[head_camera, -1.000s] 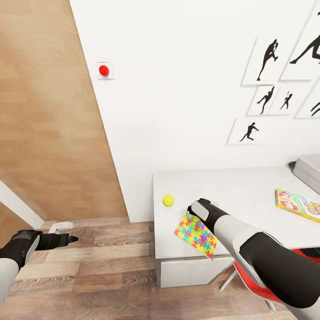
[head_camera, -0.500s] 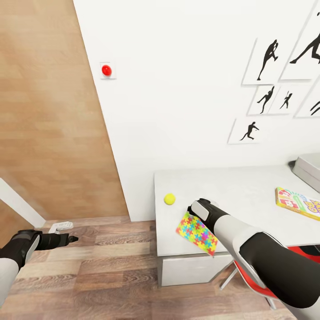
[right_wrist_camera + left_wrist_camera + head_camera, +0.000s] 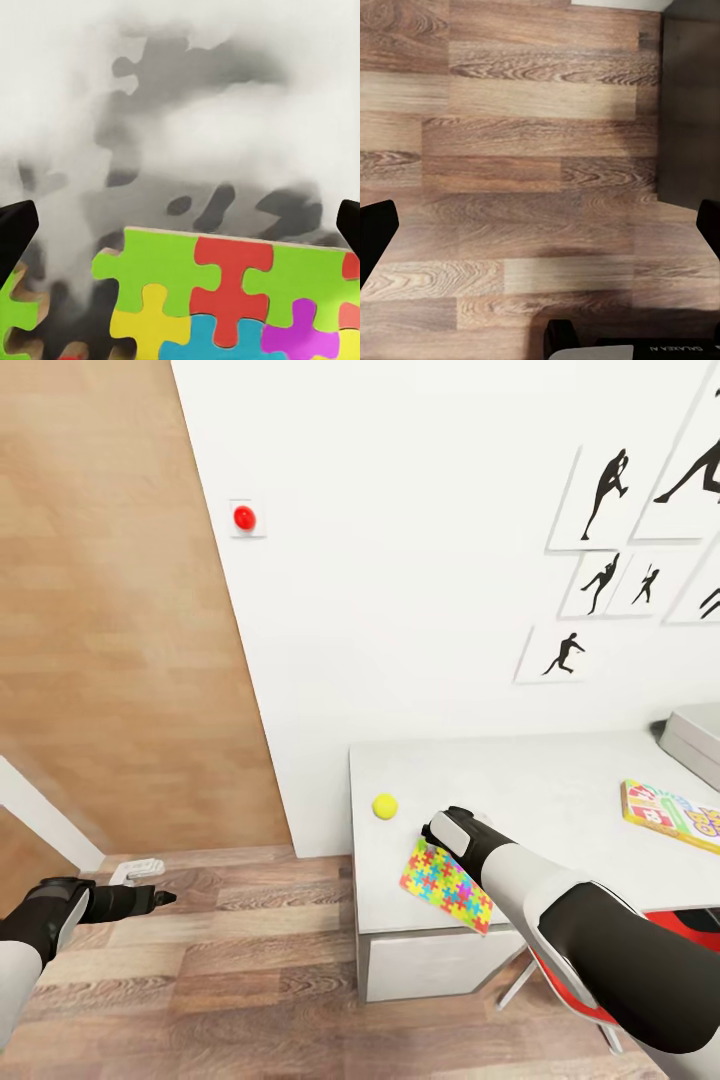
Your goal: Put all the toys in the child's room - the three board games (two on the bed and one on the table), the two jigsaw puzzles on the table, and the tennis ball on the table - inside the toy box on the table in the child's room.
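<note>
Right tool (image 3: 437, 840) jaws spread over jigsaw puzzle (image 3: 446, 879) at desk (image 3: 530, 785) front edge, tennis ball (image 3: 385, 806) near, left tool (image 3: 160, 898) over wood floor (image 3: 220, 970), jaws apart in wrist view.

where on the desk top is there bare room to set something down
The widest bare stretch of the table runs between the tennis ball and the board game, back to the wall. It is crowded at the near left corner, where the right gripper hangs over the jigsaw puzzle beside the ball. The toy box takes the far right end.
</note>
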Available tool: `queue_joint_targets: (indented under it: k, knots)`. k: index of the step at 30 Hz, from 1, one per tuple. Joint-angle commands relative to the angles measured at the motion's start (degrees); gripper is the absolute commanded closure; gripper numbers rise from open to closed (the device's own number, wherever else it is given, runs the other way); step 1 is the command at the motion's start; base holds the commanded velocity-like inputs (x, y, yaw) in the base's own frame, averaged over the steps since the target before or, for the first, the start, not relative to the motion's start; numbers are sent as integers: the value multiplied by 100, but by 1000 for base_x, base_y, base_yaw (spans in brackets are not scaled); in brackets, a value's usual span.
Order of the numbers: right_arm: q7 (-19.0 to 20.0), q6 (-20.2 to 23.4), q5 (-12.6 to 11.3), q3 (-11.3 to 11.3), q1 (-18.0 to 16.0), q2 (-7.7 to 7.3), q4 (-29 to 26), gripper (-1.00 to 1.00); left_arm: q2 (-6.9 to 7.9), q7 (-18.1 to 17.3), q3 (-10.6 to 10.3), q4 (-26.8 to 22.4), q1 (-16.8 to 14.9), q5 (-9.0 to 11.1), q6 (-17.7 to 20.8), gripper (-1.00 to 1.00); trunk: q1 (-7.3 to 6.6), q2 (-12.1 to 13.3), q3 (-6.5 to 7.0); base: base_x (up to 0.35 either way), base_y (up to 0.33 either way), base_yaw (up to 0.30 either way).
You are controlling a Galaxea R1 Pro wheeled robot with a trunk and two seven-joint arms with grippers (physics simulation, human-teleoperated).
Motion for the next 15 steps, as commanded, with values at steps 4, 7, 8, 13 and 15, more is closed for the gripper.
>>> queue_joint_targets:
  k: [4,7,8,13,15]
  knots:
    - [-29,42,-24,43,-4,-2,-9,-100,-5,-45,48,-8,-3,-59,32,-100,2,-8,-8,-14,5,0]
    - [-29,42,-24,43,-4,-2,-9,-100,-5,-45,48,-8,-3,-59,32,-100,2,-8,-8,-75,1,0]
    - [-29,42,-24,43,-4,-2,-9,-100,-5,-44,48,-8,-3,-59,32,-100,2,-8,-8,-110,1,0]
    - [-29,42,-24,44,-4,-2,-9,-100,-5,-44,48,-8,-4,-59,32,-100,2,-8,-8,-51,0,0]
    - [-29,42,-24,44,-4,-2,-9,-100,-5,-44,48,-8,-4,-57,32,-100,2,-8,-8,-13,0,0]
